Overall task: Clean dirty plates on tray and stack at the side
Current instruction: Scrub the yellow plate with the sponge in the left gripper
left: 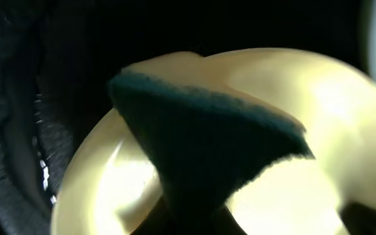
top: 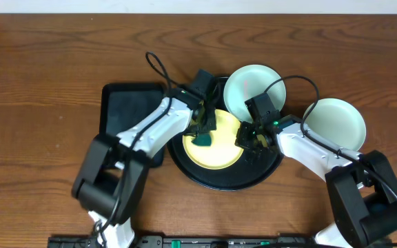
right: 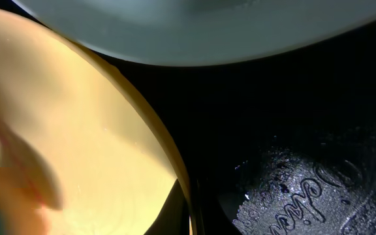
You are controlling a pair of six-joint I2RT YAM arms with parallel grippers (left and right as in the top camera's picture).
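Left gripper [top: 203,129] is clenched on a dark teal pad [top: 204,140], holding it down on the yellow plate [top: 222,153]. In the left wrist view the teal pad [left: 207,156] narrows toward the bottom of the picture and fans out across the yellow plate [left: 318,189], its far edge fuzzy and lying against the plate's surface. The yellow plate sits inside the tray [top: 253,176], toward the tray's left half, with a crescent of bare black floor showing on the right and front.

The right gripper [top: 249,136] hangs low at the yellow plate's right edge, over the tray floor. It is shut, but whether it pinches the rim cannot be told, since its fingers are hidden in the overhead view and do not show clearly in its own wrist view. That view shows the yellow plate [right: 77,130] at the left and the glossy tray [right: 305,189] with raised script at the lower right.

The other 2 plates are pale mint. The rear mint plate [top: 250,86] overlaps the tray's back rim, and in the right wrist view the rear mint plate [right: 207,26] lies just beside the yellow one. The right mint plate [top: 336,120] rests on the tabletop [top: 40,83], clear of the tray. A rectangular tray [top: 126,107] lies just left of the round one.
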